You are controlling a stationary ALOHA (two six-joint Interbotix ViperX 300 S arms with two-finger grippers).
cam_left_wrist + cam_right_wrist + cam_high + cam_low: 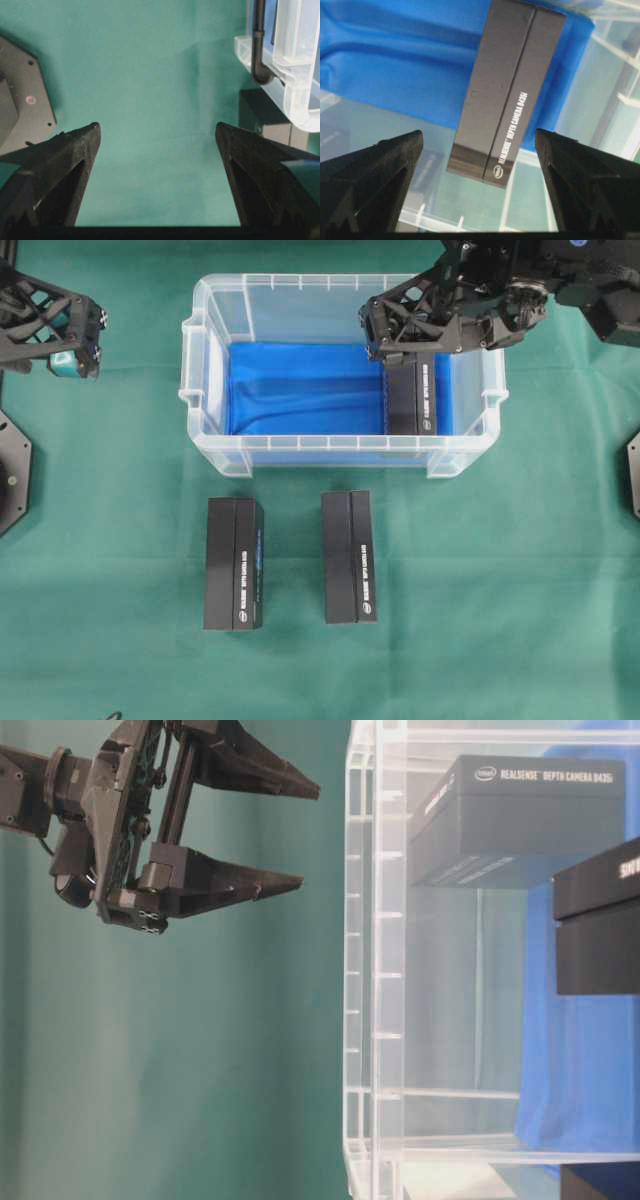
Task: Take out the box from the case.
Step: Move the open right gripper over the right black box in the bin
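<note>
Black box lying inside the clear case

The case (pixel 205 390) is a clear, translucent rectangular plastic bin with a ribbed rim and side handles; it sits on the green cloth, and a wrinkled blue cloth (pixel 300 390) lines its bottom. The box (pixel 412 405) is a long, slim black carton with white lettering reading "RealSense Depth Camera D435i". It lies flat on the blue lining at the case's right end, close to the right wall, its length running front to back.

The case (pixel 215 295) is clear glossy plastic lined with blue cloth (pixel 300 390); the box (pixel 507 90) looks matt black.
</note>
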